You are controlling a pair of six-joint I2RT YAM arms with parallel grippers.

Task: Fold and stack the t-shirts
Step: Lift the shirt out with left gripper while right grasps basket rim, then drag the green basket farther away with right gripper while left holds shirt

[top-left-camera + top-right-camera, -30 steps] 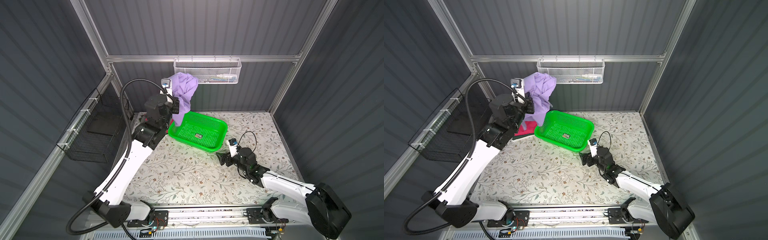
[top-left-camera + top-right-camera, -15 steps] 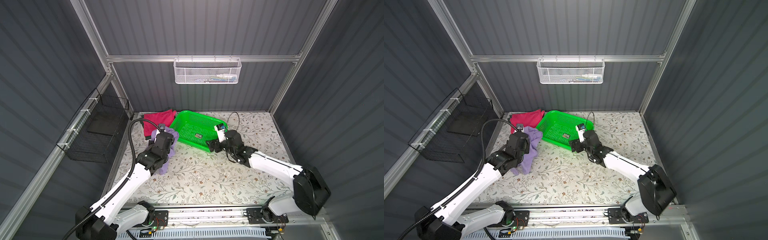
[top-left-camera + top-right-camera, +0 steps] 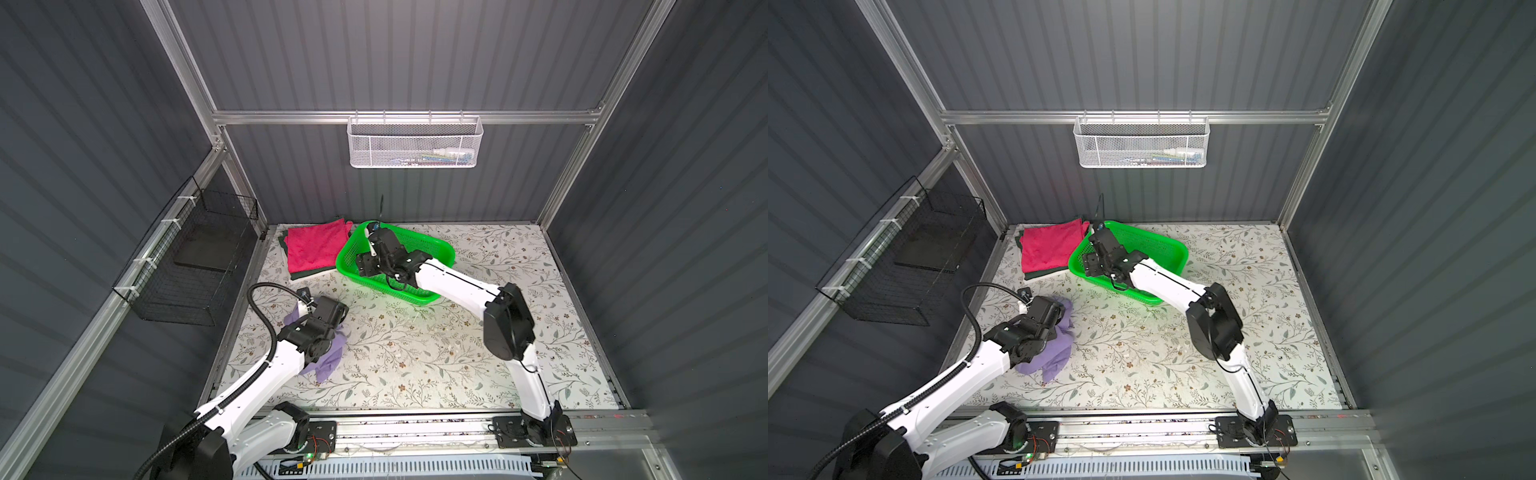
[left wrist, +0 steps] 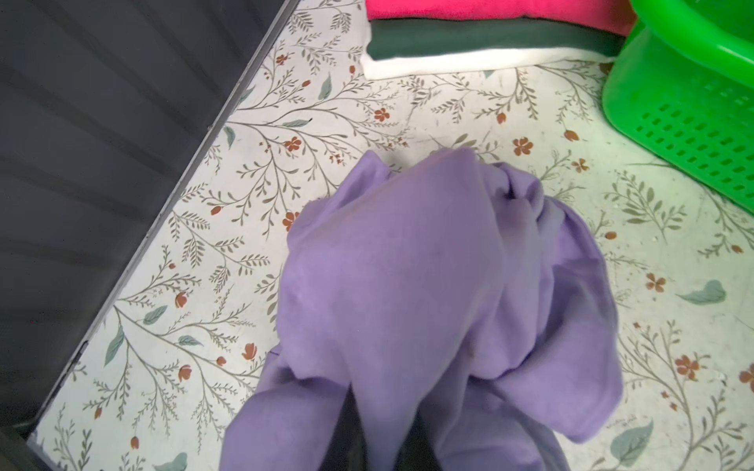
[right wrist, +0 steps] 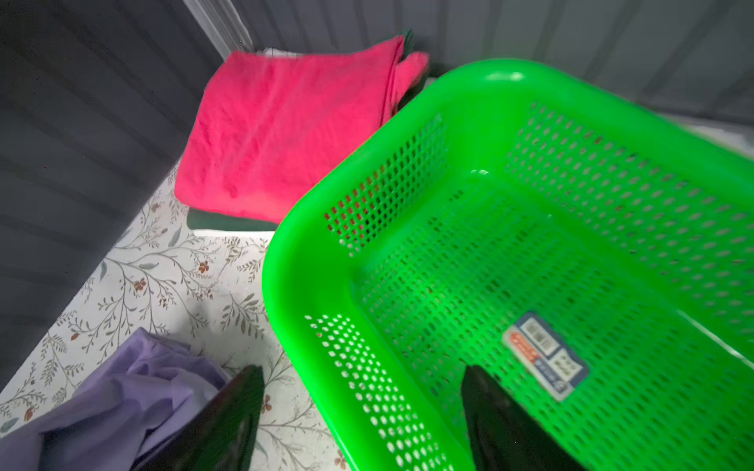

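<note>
Purple tee (image 3: 332, 359), aloft a second ago, now lies bunched by the table's (image 3: 415, 353) left edge, with the left gripper (image 4: 379, 432) pinched on it. Pink tee (image 3: 316, 249) tops the green tee (image 3: 309, 273) at back-left. The right gripper (image 5: 363, 371), newly arrived, straddles the basket (image 3: 432, 245) rim with jaws spread; open room lies to the right.

Left arm (image 3: 266, 374) and right arm (image 3: 453, 282) have white shells, black joints and cables; right hand (image 5: 363, 371) is black.

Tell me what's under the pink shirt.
A folded dark green shirt lies under the pink shirt, with a white layer below it. Their middles are covered, so nothing more shows.
</note>
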